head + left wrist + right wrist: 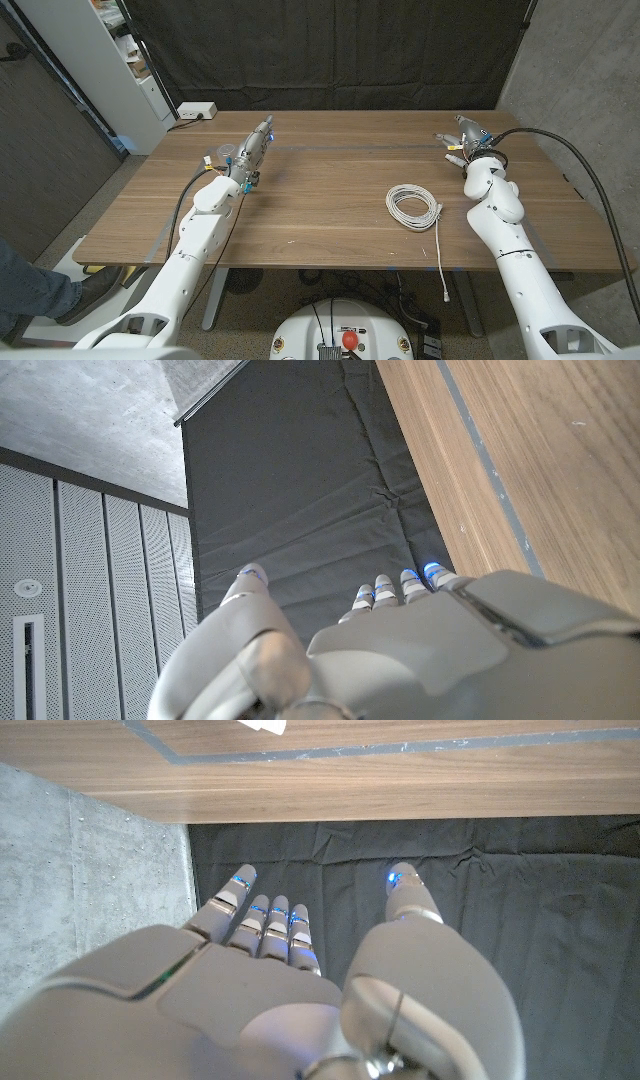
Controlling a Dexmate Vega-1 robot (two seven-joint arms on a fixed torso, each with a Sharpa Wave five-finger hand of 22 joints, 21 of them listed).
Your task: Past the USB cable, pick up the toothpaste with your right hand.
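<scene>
A white USB cable [413, 208] lies coiled on the wooden table [330, 190] right of centre, and its loose end trails over the front edge. Beyond it, near the far right corner, my right hand [467, 140] is raised with fingers stretched out and apart, holding nothing. In the right wrist view the right hand [290, 990] points at the black curtain. A small white thing [262, 725] lies on the table by a blue tape line; I cannot tell what it is. My left hand [254, 150] is held out at the far left, fingers straight, empty, and the left hand [400, 650] shows the same.
A blue tape line [350, 147] runs along the far part of the table. A small pale object [222, 155] sits beside my left wrist. A white shelf unit [110, 60] with a power strip [197, 111] stands back left. A person's leg and shoe [45, 290] are at the left edge.
</scene>
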